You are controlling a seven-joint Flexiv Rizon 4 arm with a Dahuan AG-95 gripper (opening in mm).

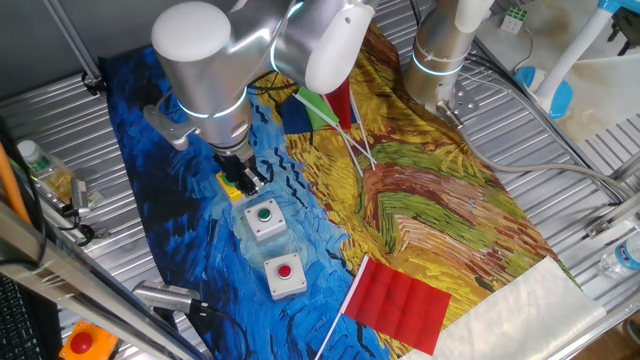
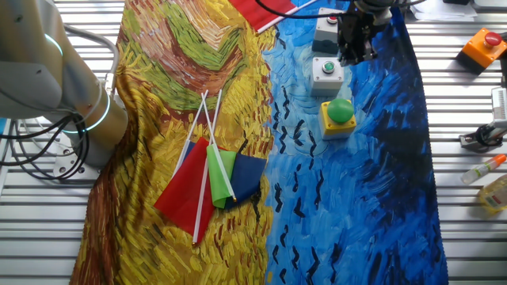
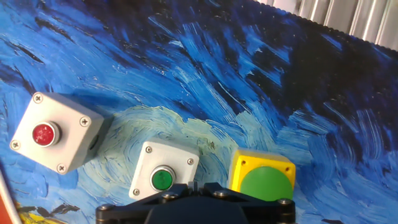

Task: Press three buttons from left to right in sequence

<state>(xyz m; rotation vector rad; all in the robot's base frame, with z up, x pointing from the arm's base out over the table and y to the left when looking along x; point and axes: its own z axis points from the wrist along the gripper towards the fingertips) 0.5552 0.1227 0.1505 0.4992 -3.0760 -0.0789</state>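
Note:
Three button boxes stand in a row on the blue part of the painted cloth. The yellow box with the large green dome (image 2: 338, 113) (image 3: 264, 182) is half hidden under my hand in one fixed view (image 1: 229, 186). Beside it is the grey box with the small green button (image 1: 265, 218) (image 2: 327, 70) (image 3: 163, 172), then the grey box with the small red button (image 1: 286, 275) (image 3: 55, 133). My gripper (image 1: 245, 182) (image 2: 354, 52) (image 3: 196, 185) is shut and empty. It hovers above the cloth, about between the yellow box and the green-button grey box, touching neither.
An orange box with a red button (image 1: 82, 342) (image 2: 485, 46) sits off the cloth. A red flag (image 1: 398, 303) lies near the cloth's end. A bundle of flags (image 2: 212, 176) lies on the yellow part. A second arm's base (image 1: 440, 55) stands at the cloth's edge. A bottle (image 2: 485, 168) lies on the metal table.

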